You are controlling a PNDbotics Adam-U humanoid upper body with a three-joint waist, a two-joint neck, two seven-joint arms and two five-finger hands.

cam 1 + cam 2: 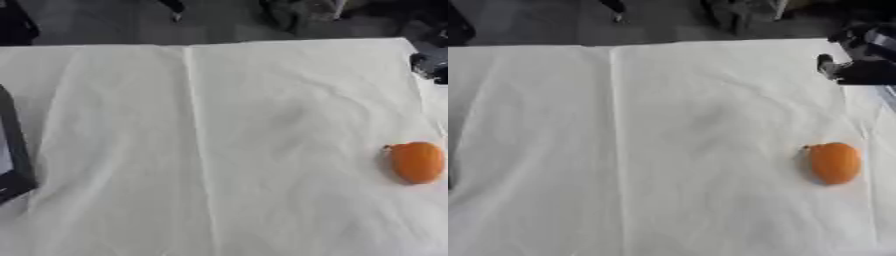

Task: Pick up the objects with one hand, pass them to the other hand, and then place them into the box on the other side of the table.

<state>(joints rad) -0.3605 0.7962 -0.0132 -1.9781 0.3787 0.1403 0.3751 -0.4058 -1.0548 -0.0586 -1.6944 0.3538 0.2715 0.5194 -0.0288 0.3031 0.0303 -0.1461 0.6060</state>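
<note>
An orange, oval fruit (835,163) with a small dark stem end lies on the white cloth near the table's right side. My right hand (857,66), black with silver parts, hangs over the far right corner of the table, well beyond the fruit and apart from it. A black box (14,150) with a pale inside stands at the table's left edge, cut off by the border of the left eye view. Nothing of my left hand shows.
The white cloth (227,150) covers the table, with a fold line running front to back left of centre. Dark floor and blurred dark objects (297,12) lie beyond the far edge.
</note>
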